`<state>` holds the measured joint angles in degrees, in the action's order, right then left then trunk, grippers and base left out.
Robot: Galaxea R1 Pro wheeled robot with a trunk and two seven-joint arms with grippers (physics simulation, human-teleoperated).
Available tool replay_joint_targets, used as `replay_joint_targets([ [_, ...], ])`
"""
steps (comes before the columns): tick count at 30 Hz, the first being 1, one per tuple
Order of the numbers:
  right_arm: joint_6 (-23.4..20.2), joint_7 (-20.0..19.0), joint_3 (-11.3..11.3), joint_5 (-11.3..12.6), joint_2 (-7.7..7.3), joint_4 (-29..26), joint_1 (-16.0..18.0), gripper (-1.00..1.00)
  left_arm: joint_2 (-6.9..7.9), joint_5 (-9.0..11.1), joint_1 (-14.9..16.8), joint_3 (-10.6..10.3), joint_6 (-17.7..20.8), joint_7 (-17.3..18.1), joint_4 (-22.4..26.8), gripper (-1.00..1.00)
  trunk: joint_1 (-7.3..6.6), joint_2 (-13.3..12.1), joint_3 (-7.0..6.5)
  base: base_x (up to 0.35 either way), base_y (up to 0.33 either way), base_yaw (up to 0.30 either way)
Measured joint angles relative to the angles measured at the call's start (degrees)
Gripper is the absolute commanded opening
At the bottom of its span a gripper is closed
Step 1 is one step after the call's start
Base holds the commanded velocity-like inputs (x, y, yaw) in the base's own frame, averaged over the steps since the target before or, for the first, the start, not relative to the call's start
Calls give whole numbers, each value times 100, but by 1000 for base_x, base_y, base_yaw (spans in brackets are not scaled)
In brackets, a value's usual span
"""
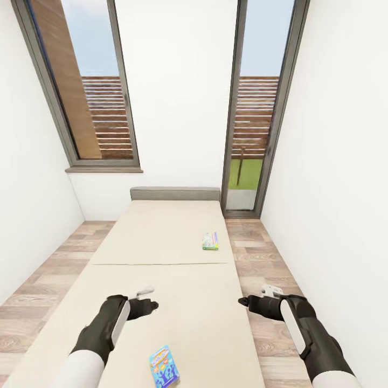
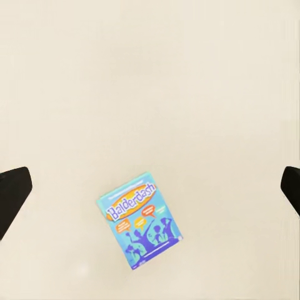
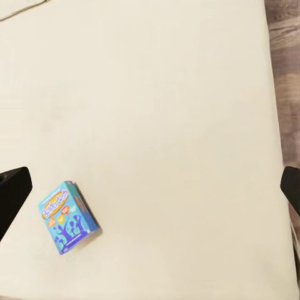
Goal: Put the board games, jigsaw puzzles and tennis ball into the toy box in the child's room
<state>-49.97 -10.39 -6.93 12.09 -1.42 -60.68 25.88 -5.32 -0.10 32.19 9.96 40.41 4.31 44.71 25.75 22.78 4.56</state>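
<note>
Two board games (image 1: 166, 366) (image 1: 210, 241) lie apart on bed (image 1: 161, 237).

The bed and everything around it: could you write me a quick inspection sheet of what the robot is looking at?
Surface: beige bed, flat, with a grey headboard at the far end.
Job's things: blue game lies flat on the near end between the arms; green game lies flat farther up, toward the bed's right edge.
Clutter: nothing seen.
Grippers: left gripper over the bed, right gripper at its right edge; both open, holding nothing.
Cables: nothing seen.
Surroundings: wood floor both sides, white walls, window on the left, glass door on the right.
</note>
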Motion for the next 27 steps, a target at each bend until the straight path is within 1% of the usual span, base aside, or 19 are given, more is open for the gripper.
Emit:
replay_joint_targets([
  [1,-1,0,0,-2,-2,-2,0,100,-33,5,84,2,-14,-125,-70,100,0,0,0,0,0,0],
  [2,-2,0,0,-4,-4,-8,0,100,-73,20,250,12,-71,-309,-266,100,0,0,0,0,0,0],
  [3,-3,1,0,-5,-5,-14,0,100,-87,22,342,18,-122,-379,-394,100,0,0,0,0,0,0],
  [4,-3,2,0,-8,-6,-23,0,100,-100,31,516,29,-282,-473,-676,100,0,-1,0,0,0,0],
  [8,1,23,0,-23,-14,-100,-10,100,-112,36,854,37,-780,-598,-1316,100,0,0,0,0,0,0],
  [12,5,101,1,-30,-20,-218,-66,100,-130,36,1042,49,-1241,-684,-1854,100,0,0,1,0,0,0],
  [13,5,166,4,-32,-16,-338,-120,100,-139,38,1091,56,-1388,-707,-2009,100,0,0,1,0,0,0],
  [18,-32,353,9,-32,-10,-954,-358,100,-151,40,1151,65,-1579,-735,-2212,100,0,1,1,0,0,0],
  [19,-53,412,8,-33,-10,-1285,-501,100,-153,43,1162,67,-1616,-740,-2247,100,-1,1,1,0,0,0],
  [23,-162,483,7,-26,-8,-2017,-827,100,-161,46,1171,72,-1666,-745,-2287,100,0,1,1,0,0,0],
  [25,-255,499,7,-20,-6,-2336,-984,100,-169,47,1173,74,-1685,-747,-2299,100,0,1,1,0,0,0],
  [26,-351,510,12,-15,-2,-2555,-1116,100,-174,48,1176,75,-1697,-747,-2309,100,-1,1,1,0,0,0],
  [27,-395,515,14,-14,0,-2637,-1171,100,-176,48,1177,74,-1702,-748,-2313,100,0,1,1,0,0,0],
])
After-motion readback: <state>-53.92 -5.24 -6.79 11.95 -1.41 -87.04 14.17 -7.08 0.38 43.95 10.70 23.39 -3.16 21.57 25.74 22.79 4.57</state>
